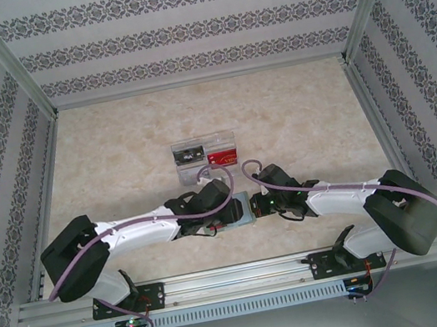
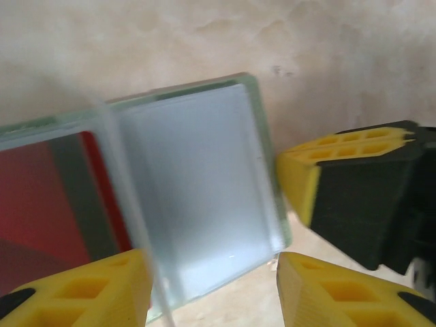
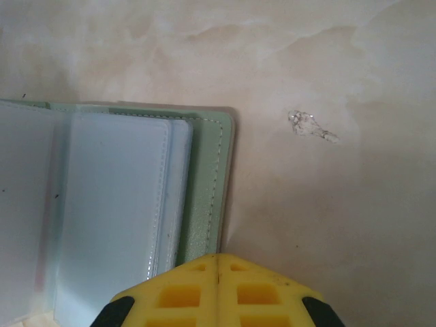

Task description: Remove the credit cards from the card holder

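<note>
Table point(image 1: 114, 148): pale marbled beige top, patterned walls on 3 sides.

L arm point(image 1: 129, 230) and R arm point(image 1: 350, 191) both reach inward, wrists nearly meeting at the table's near-centre.

Clear divided tray point(image 1: 206, 155) lies just beyond the wrists. A dark item point(image 1: 189, 155) is in its left compartment and a red card point(image 1: 223, 159) w/ small white marks in its right one.

Card holder point(image 2: 197, 191) lies flat on the table between the two wrists, just nearer than the tray, and it's folded open. Outer cover is grey-green w/ a stitched edge and rounded corners. Inside is paler blue-grey, w/ clear, glossy plastic sleeves. One sleeve edge stands up along the fold. The right-hand sleeve looks blank in both wrist views. The left-hand sleeve holds a second red card point(image 2: 34, 204), dark band down one side, partly cut off by the picture edge.

L fingers point(image 2: 208, 269): yellow, spread apart, one each side of the holder's near edge, nothing pinched between them.

R fingers point(image 3: 218, 286): pressed together, tips at the holder's cover edge by its corner. Can't tell if they touch it.
</note>
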